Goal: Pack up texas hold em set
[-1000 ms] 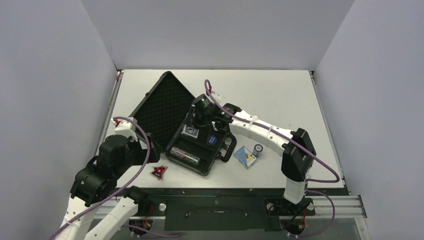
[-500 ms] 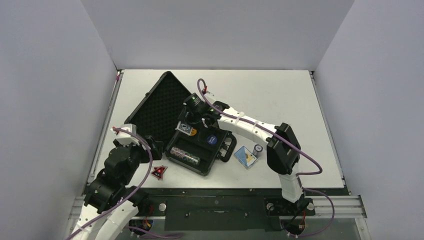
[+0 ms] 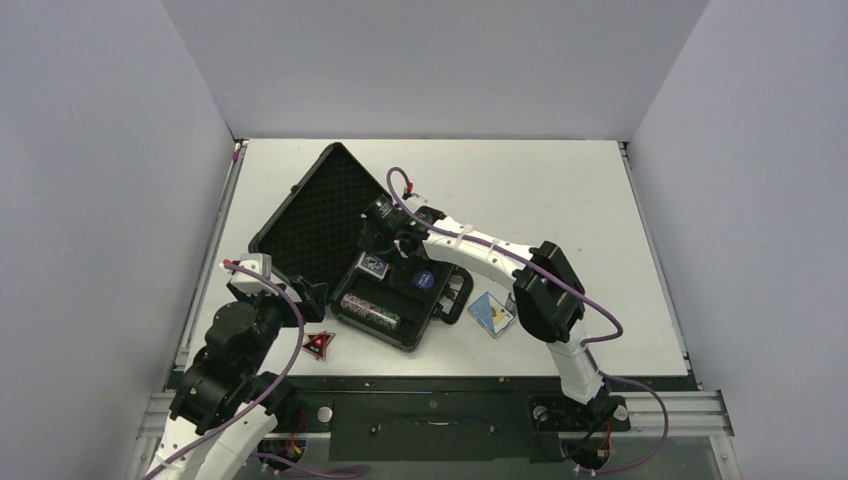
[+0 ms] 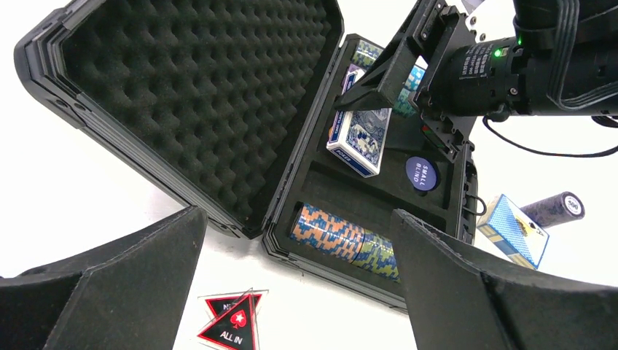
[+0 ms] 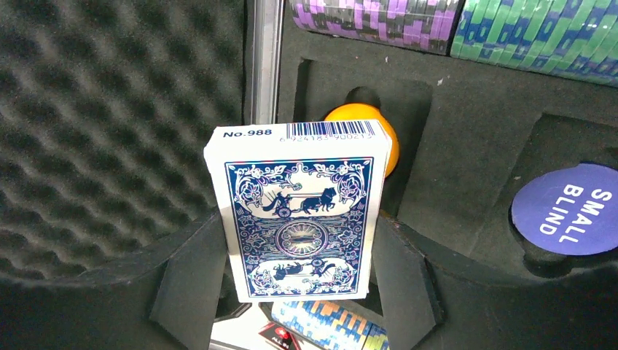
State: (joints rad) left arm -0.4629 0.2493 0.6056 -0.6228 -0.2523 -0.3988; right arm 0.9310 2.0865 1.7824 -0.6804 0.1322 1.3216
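The black case (image 3: pixel 432 322) lies open, its foam lid (image 3: pixel 318 215) tilted back to the left. My right gripper (image 5: pixel 299 230) is shut on a blue card deck (image 5: pixel 297 208), held upright over the case's left pocket. Under the deck sits an orange button (image 5: pixel 388 152); a "small blind" button (image 5: pixel 568 208) lies to its right. Chip rolls (image 5: pixel 379 18) fill the far slot, and another roll (image 4: pixel 346 237) lies in the near slot. My left gripper (image 4: pixel 295 215) stands open above the case's near left corner, holding nothing. The red-black triangle (image 4: pixel 233 321) lies on the table below it.
A second blue deck (image 3: pixel 490 313) and a dark chip roll (image 4: pixel 554 208) lie on the table right of the case, close to the right arm's elbow (image 3: pixel 545 290). White walls close in the table on three sides.
The right arm's wrist and elbow have swung left toward the lid, with the deck still in the jaws. The left arm has shifted only slightly.
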